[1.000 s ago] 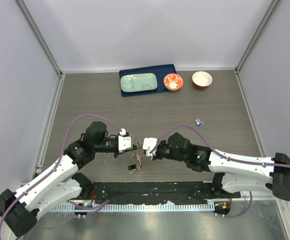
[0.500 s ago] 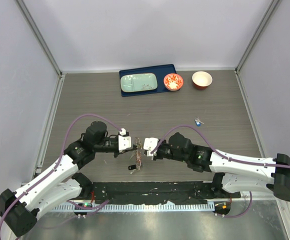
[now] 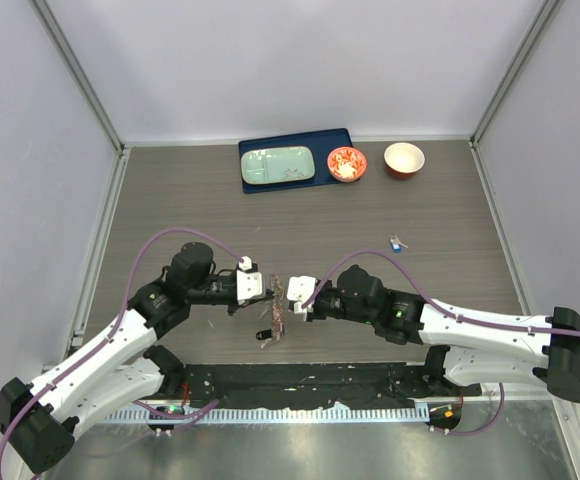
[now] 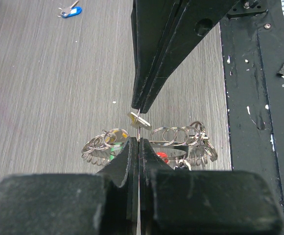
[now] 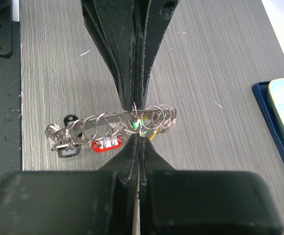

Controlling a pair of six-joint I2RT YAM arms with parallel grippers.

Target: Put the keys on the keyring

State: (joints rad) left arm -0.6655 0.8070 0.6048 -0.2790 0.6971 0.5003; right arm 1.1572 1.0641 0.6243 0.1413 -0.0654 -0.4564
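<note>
The keyring [image 3: 274, 322] hangs between my two grippers above the table, near its front edge. It is a grey band seen edge-on, strung with several small split rings and keys. My left gripper [image 3: 268, 291] is shut on the band's edge [image 5: 117, 116]. In the left wrist view its tips [image 4: 138, 142] close against the keyring [image 4: 181, 143]. My right gripper [image 3: 286, 294] faces it, shut on a key's small split ring [image 5: 141, 128] beside the band. Red [image 5: 105, 145], green and yellow key heads hang below. A loose blue key [image 3: 397, 243] lies on the table to the right.
A dark blue tray [image 3: 328, 140] with a pale green plate [image 3: 277, 165] stands at the back. A red-and-white bowl [image 3: 346, 164] and another bowl [image 3: 404, 159] stand right of it. A black strip [image 3: 300, 382] runs along the near edge.
Both grippers and the keyring have shifted only slightly, the right one a touch to the right. Both grips are unchanged.
</note>
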